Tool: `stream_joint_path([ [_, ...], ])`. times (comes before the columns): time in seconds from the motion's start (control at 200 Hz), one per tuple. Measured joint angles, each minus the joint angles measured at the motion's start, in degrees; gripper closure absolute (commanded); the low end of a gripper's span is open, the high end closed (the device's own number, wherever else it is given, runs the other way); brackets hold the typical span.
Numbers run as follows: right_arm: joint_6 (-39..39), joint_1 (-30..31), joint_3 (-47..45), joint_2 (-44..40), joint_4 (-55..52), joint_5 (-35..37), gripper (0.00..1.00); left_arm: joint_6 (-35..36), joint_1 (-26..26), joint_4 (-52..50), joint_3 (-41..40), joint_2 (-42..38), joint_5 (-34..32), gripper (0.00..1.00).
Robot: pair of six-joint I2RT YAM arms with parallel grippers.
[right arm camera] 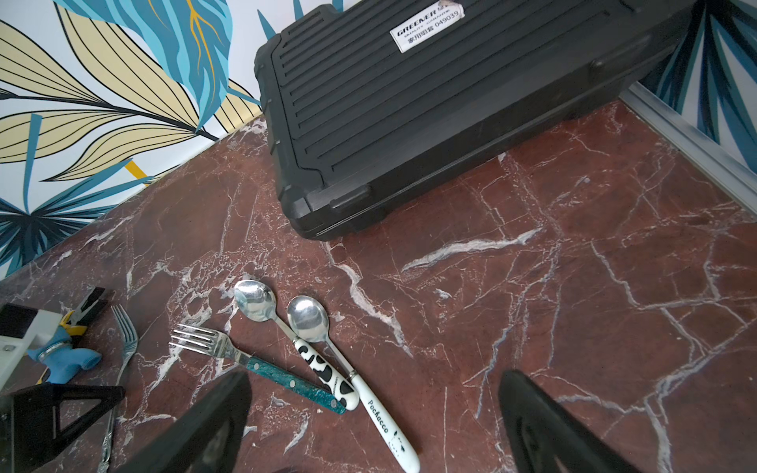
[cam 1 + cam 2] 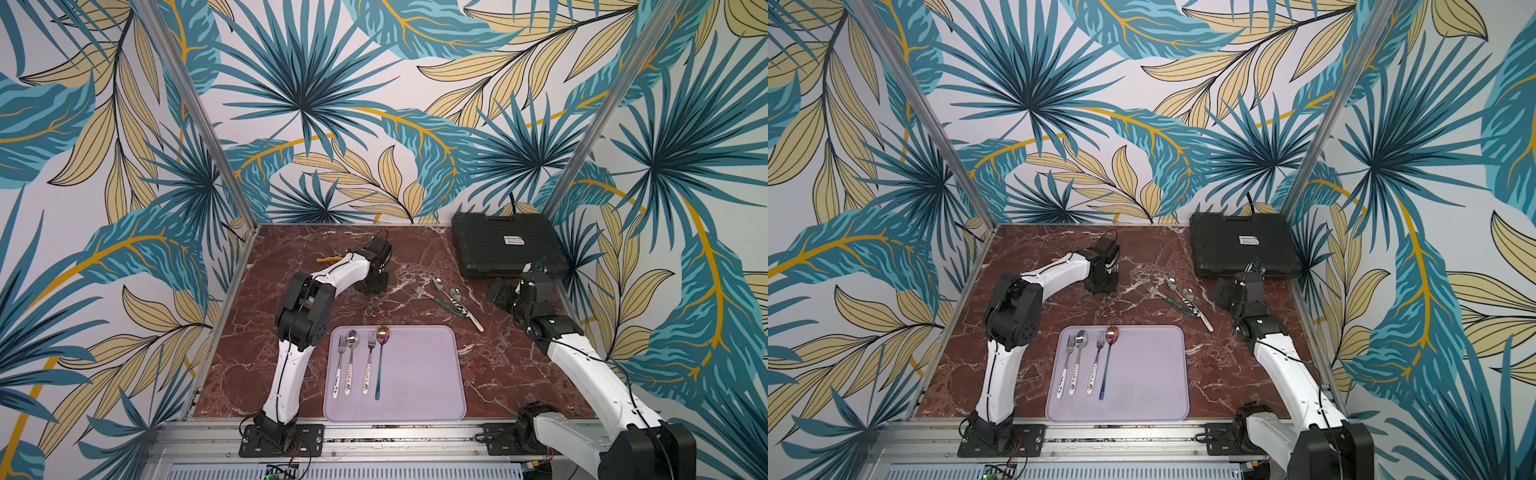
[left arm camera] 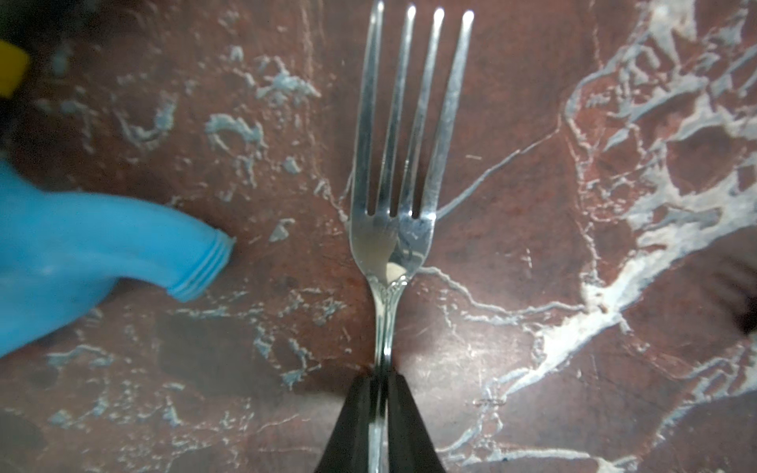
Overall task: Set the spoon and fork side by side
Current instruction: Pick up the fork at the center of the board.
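A black ribbed tool case (image 2: 507, 245) with a white label lies flat on the red marble table (image 2: 415, 249), in the far corner just beyond the right gripper (image 2: 498, 296). Close beside the left gripper (image 3: 379, 383) there's a blue plastic piece (image 3: 102, 254) with a ribbed end, and a partly hidden yellow thing (image 2: 327, 259) near it. Leaf-patterned walls (image 2: 374, 104) rise behind both

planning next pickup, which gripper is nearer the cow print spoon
Right. The right gripper, open, is beside the cow print spoon; the left gripper, farther off, grips a fork.
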Motion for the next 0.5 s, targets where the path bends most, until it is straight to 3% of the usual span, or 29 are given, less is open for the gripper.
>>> stream_joint_path([
  [0.08, 0.0, 0.0, 0.0, 0.0, 0.0, 0.0, 0.01, -0.1, 0.0, -0.3, 0.2, 0.0, 0.2, 1.00],
  [0.501, 0.0, 0.0, 0.0, -0.3, 0.0, 0.0, 0.01, -0.5, -0.8, -2.7, 0.2, -2.5, 0.3, 1.00],
])
